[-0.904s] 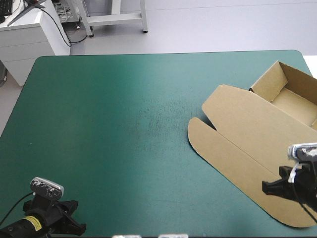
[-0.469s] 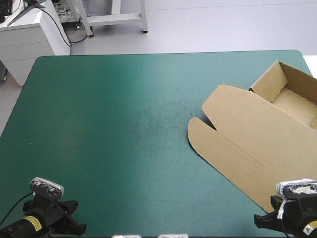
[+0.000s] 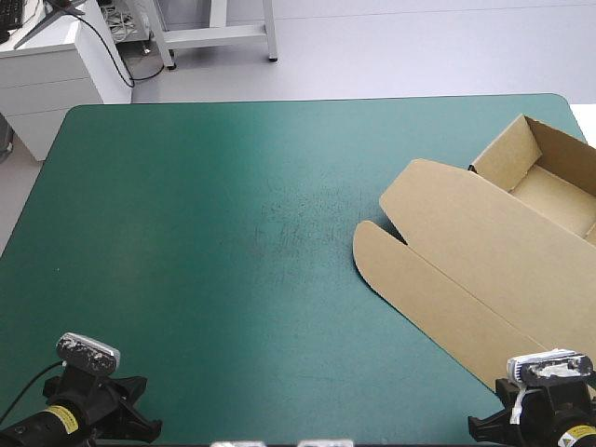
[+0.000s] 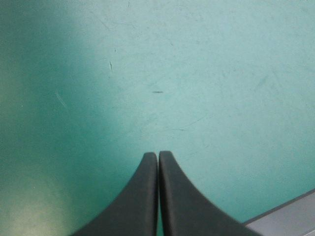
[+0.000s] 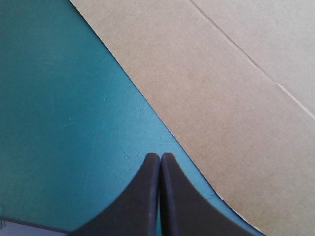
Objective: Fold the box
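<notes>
Right gripper (image 5: 160, 156): black fingers pressed together to a point, holding nothing. The tip sits over bare teal-green cover (image 5: 59, 98), just beside the edge of the lid (image 5: 236, 98); contact with the cover is probably absent, but the view doesn't settle it.

Left gripper (image 4: 158, 155): also closed and empty, with only cover ahead.

Box (image 3: 484, 251): right side of the table (image 3: 205, 242), long axis diagonal. Tray (image 3: 507, 154) lies toward the far right corner, with the lid flat toward the near right corner.

Right arm much nearer. Both arms sit low at the near corners.
</notes>
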`<state>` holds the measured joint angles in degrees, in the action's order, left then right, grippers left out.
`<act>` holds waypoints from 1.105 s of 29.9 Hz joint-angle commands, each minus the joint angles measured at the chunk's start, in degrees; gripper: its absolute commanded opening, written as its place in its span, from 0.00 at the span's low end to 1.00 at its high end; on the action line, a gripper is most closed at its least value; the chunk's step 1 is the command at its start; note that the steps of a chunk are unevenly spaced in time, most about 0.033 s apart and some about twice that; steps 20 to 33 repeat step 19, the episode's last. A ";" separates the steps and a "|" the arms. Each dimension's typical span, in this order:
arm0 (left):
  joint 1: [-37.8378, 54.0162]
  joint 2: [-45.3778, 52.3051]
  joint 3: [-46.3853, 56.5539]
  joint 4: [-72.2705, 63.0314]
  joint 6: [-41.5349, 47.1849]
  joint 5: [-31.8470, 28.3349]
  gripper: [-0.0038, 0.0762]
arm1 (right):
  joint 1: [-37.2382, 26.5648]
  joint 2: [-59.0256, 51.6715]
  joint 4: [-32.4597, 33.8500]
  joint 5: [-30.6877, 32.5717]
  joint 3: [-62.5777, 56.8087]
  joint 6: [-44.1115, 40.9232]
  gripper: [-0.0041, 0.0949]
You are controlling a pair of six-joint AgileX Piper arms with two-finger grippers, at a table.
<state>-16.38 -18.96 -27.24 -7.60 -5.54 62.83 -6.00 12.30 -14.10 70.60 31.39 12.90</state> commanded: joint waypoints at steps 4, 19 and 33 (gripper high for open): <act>-0.06 -0.58 -1.39 -1.18 0.33 -2.92 0.04 | 0.04 0.68 -1.49 -3.19 -0.40 0.51 0.02; -0.06 -0.58 -1.39 -1.18 0.33 -2.92 0.04 | 0.04 0.68 -1.79 -3.19 -0.40 0.51 0.02; -0.06 -0.58 -1.39 -1.18 0.33 -2.92 0.04 | 0.04 0.68 -1.79 -3.19 -0.40 0.51 0.02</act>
